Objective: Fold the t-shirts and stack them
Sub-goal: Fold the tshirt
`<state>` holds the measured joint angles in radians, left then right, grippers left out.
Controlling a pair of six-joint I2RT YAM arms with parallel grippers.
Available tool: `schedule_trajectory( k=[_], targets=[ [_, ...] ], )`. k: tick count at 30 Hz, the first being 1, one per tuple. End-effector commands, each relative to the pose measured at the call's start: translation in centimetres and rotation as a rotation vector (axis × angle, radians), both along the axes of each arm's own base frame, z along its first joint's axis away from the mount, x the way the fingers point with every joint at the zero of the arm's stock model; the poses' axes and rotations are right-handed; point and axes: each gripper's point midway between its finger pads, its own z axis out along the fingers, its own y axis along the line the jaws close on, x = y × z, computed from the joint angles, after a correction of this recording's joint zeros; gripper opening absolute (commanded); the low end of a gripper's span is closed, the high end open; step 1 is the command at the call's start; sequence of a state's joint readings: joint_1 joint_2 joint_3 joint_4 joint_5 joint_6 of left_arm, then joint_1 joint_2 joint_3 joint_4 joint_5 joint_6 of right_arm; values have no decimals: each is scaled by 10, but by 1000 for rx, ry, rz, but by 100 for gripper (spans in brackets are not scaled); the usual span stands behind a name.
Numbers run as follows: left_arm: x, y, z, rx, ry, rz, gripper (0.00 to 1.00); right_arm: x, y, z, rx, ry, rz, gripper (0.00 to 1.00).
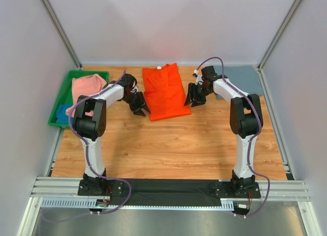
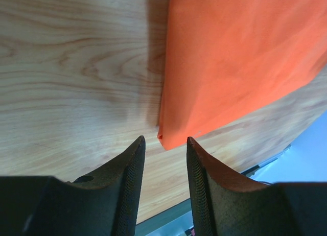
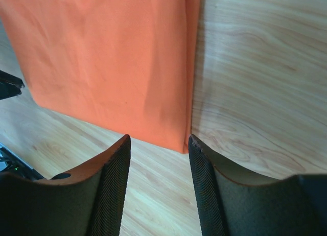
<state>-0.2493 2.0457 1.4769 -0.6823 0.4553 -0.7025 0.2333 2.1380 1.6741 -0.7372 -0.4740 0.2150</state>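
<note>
At the left, a green tray (image 1: 89,72) holds a salmon pink t-shirt (image 1: 87,87) and a blue t-shirt (image 1: 62,113). The left gripper (image 2: 163,141) hangs with jaws apart and empty at the near left corner of the folded orange t-shirt (image 1: 164,93), which lies mid-table. The right gripper (image 3: 158,139), jaws likewise apart, sits at the near right corner. A grey-blue t-shirt (image 1: 245,75) lies far right. Pinching only the top layer would probably peel the fold open, and uneven lifting would skew it.
</note>
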Motion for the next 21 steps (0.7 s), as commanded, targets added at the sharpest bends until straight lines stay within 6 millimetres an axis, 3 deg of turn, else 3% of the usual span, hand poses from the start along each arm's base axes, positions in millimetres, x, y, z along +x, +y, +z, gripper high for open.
schedule_trajectory(
  k=[1, 6, 13, 17, 21],
  targets=[
    [11, 2, 27, -17, -115, -22, 46, 5, 15, -5, 67, -26, 40, 50],
    [6, -4, 18, -53, -105, -51, 47, -2, 19, -17, 76, 4, 36, 40],
    [-6, -16, -2, -79, -78, -104, 48, -16, 14, -31, 57, 34, 30, 8],
    [-11, -18, -12, -40, -52, -130, 48, -24, 10, -28, 51, 31, 26, 0],
    [-19, -9, -18, 20, -39, -135, 45, -41, 8, -32, 55, 43, 15, 0]
  ],
)
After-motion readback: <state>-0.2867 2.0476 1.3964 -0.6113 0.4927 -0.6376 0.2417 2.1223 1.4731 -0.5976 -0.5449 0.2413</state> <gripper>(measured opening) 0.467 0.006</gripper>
